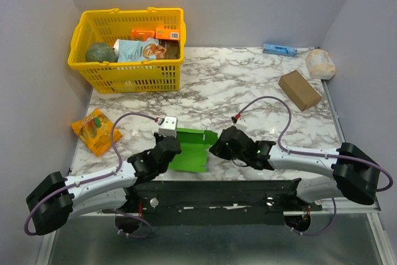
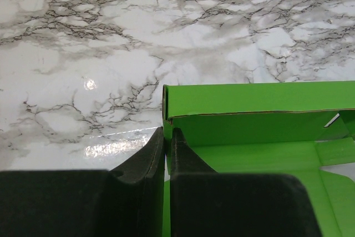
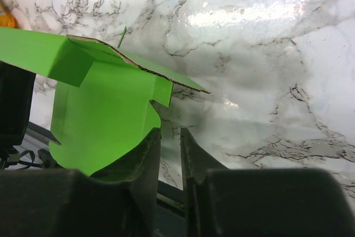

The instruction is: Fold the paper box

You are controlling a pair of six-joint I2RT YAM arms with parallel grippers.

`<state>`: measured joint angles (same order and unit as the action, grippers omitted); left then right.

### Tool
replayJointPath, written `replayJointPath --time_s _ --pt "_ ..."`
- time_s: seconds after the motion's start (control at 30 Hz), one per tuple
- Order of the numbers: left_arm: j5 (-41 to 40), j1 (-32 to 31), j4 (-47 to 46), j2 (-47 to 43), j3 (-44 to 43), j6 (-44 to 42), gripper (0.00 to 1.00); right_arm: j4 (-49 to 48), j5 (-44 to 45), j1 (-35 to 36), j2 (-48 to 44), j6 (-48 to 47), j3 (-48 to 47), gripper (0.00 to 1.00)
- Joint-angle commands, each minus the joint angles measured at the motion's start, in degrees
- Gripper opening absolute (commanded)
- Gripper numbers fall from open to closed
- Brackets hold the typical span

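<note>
The paper box [image 1: 193, 148], bright green card partly folded up, lies at the near edge of the marble table between both arms. My left gripper [image 1: 173, 148] is at its left end, shut on the edge of the box's upright side wall [image 2: 164, 109]; the box floor [image 2: 260, 156] spreads to the right of my fingers. At the box's right end, my right gripper [image 1: 217, 145] has its jaws a narrow gap apart, with only marble showing between them [image 3: 170, 132]. A green flap [image 3: 105, 112] hangs just left of its left finger, outside the gap.
A yellow basket [image 1: 79, 60] holding groceries stands at the back left. An orange packet [image 1: 94, 130] lies left of my left arm. A brown cardboard box [image 1: 299, 89], a white bag [image 1: 320, 63] and a blue item [image 1: 278, 49] sit at the back right.
</note>
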<state>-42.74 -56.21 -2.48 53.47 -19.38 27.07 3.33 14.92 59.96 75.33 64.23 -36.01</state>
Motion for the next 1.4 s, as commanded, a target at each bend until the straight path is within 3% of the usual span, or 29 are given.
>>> replayJointPath --time_s 0.0,0.33,1.37 --pt "0.64 0.31 -0.51 -0.91 -0.66 0.44 0.0 1.94 4.15 0.33 1.57 0.64 -1.52 0.23" --pt "1.08 0.31 -0.77 -1.53 -0.31 0.26 0.0 2.38 4.86 0.42 7.11 -0.68 -5.3 0.18" --pt "1.43 0.31 -0.95 -1.44 -0.14 0.0 0.0 3.61 3.09 0.33 6.06 2.22 -0.73 0.17"
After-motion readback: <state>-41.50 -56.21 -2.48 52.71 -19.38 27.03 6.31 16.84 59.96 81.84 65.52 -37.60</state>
